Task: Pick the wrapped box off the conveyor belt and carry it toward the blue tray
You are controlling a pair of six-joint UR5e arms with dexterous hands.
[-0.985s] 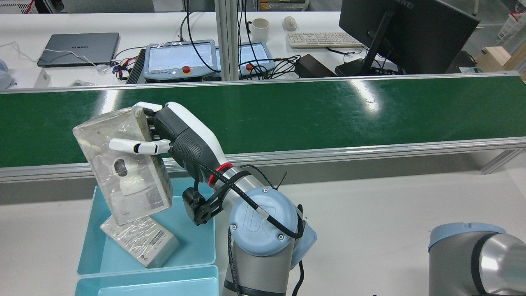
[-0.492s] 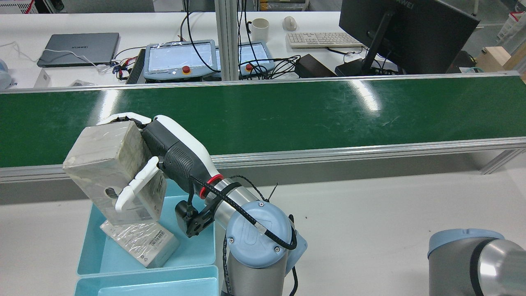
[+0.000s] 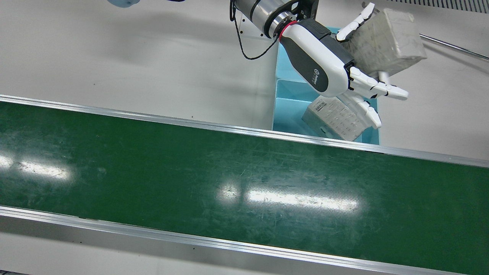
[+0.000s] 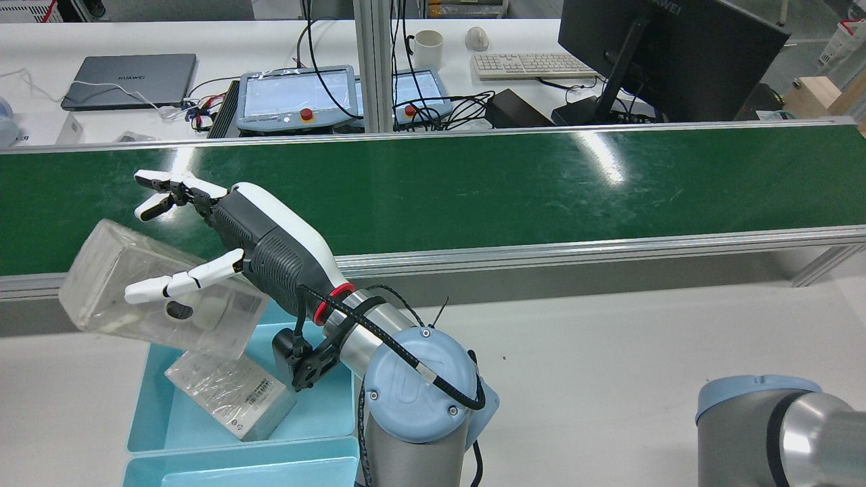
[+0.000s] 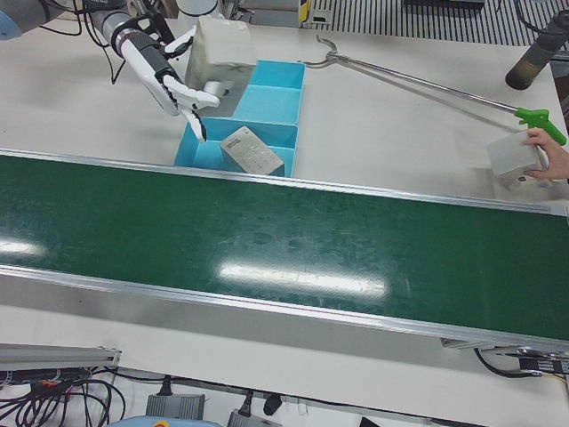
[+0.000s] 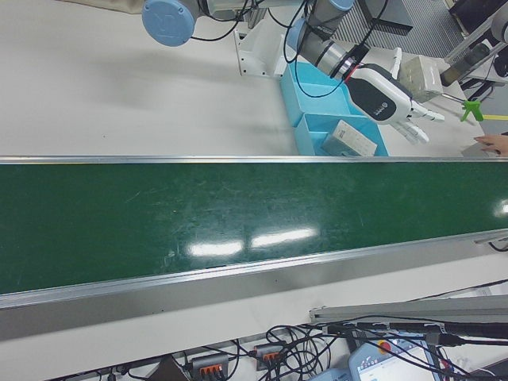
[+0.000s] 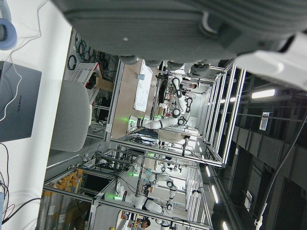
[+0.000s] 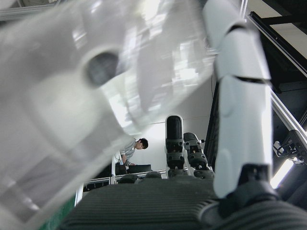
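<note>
The wrapped box (image 4: 155,304), clear film over white, hangs tilted over the left rim of the blue tray (image 4: 142,385). My right hand (image 4: 264,243) is right beside it with fingers spread; the thumb lies across the box and the other fingers point away above it, so nothing grips it. The front view shows the same: the box (image 3: 386,38) sits against the open hand (image 3: 324,61) above the tray (image 3: 279,110). The right hand view shows the box (image 8: 96,96) close up beside a straight finger. Only the left arm's elbow (image 4: 778,433) shows.
A second wrapped box (image 4: 230,396) lies in the tray. Another blue tray (image 4: 243,470) adjoins it nearer the robot. The green conveyor belt (image 4: 473,182) runs across behind. A person's hand holds a white box (image 5: 516,156) at the table's far end, by a long grabber pole (image 5: 418,84).
The right hand moved only a little, still over the tray. Its fingers have spread open and the box has tipped further over.
</note>
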